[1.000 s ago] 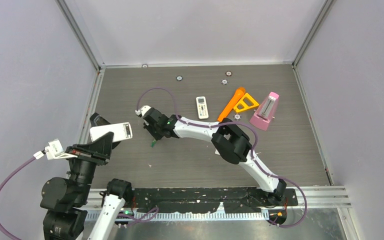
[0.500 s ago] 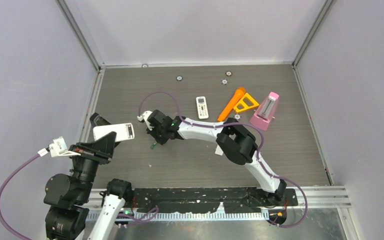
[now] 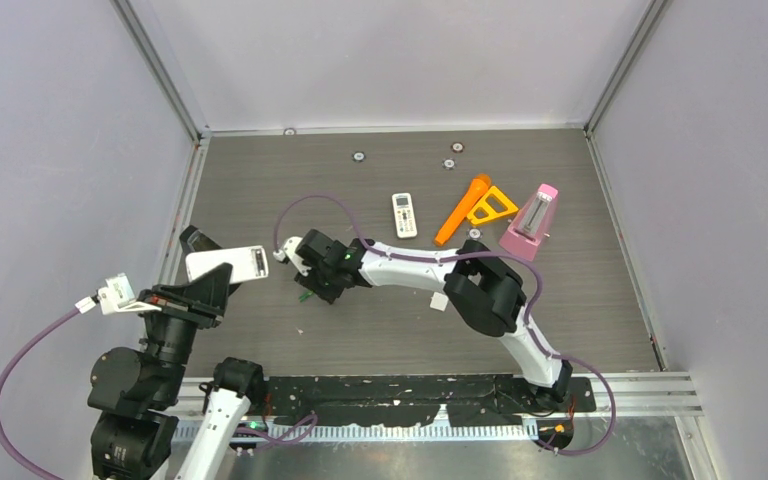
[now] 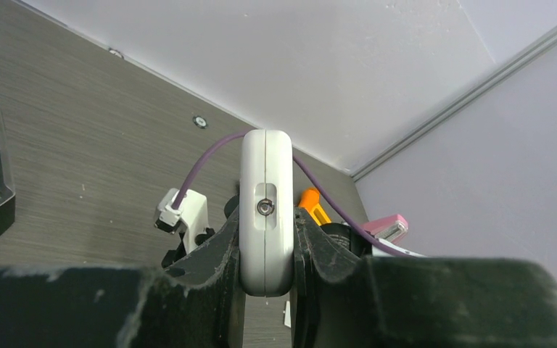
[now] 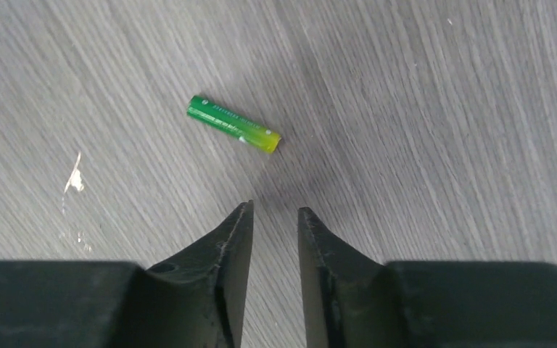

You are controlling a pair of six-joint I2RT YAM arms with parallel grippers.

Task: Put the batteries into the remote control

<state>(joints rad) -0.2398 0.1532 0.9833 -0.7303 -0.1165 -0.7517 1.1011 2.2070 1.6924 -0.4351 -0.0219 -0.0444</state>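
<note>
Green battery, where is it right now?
In the right wrist view the green battery lies on the table just past the right gripper, a little left of it, not touching.

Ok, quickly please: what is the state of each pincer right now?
Left pincer: closed on the white remote.
Right pincer: open a little, empty; the green battery lies just beyond its tips.

White-and-black arms (image 3: 400, 264), purple cables (image 3: 312, 197)
</note>
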